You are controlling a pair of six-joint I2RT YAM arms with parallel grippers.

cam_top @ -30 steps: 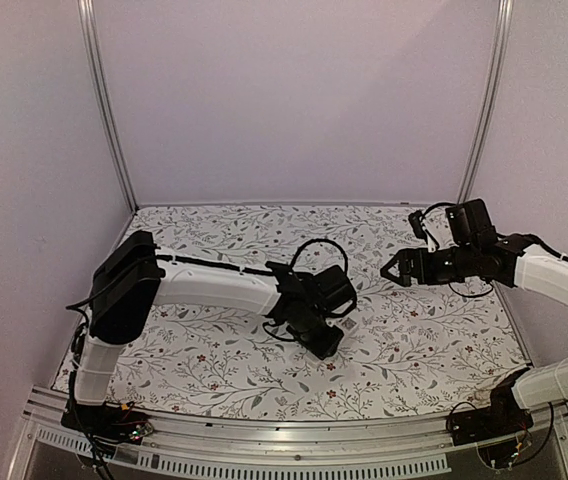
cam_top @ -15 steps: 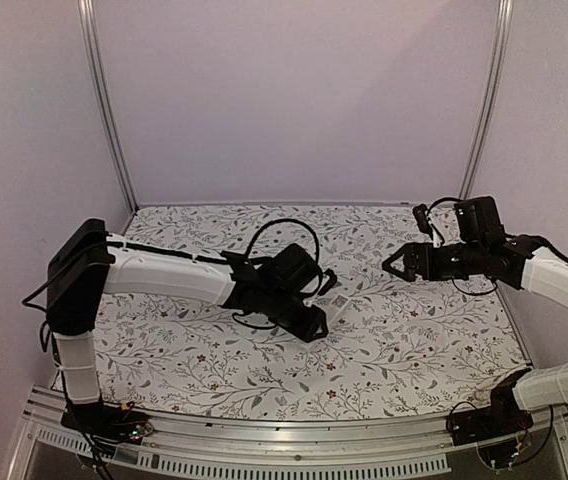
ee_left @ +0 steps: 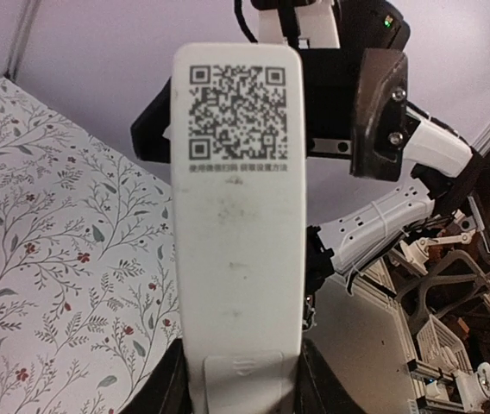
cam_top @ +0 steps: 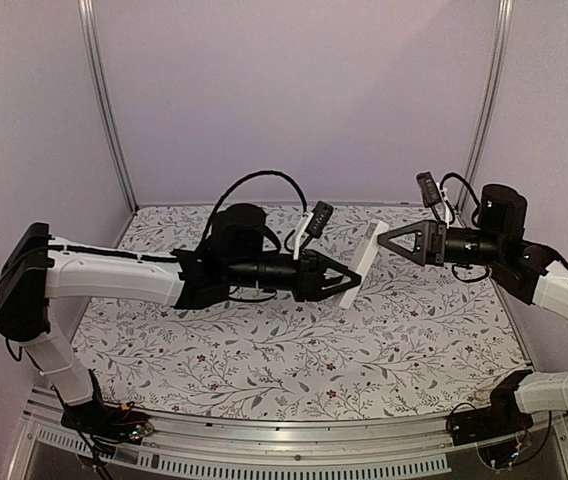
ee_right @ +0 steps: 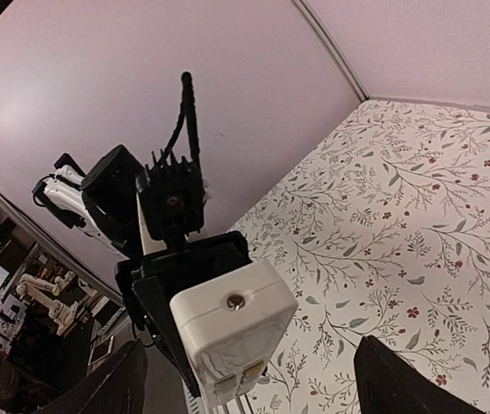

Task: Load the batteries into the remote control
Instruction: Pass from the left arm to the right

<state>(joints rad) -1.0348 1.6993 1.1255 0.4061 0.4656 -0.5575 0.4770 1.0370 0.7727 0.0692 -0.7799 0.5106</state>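
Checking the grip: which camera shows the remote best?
Left wrist: the remote fills the frame, its printed back facing the lens. Top shows it small and tilted; right wrist shows only its end.

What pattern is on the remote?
Black QR code on the slim white plastic remote; left wrist view.

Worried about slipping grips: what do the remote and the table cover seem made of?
The remote control looks like smooth white moulded plastic, slightly satin: even colour, rounded edges, printed QR code. The table cover looks like matte printed cloth or vinyl with a floral pattern; which, the pictures leave open.
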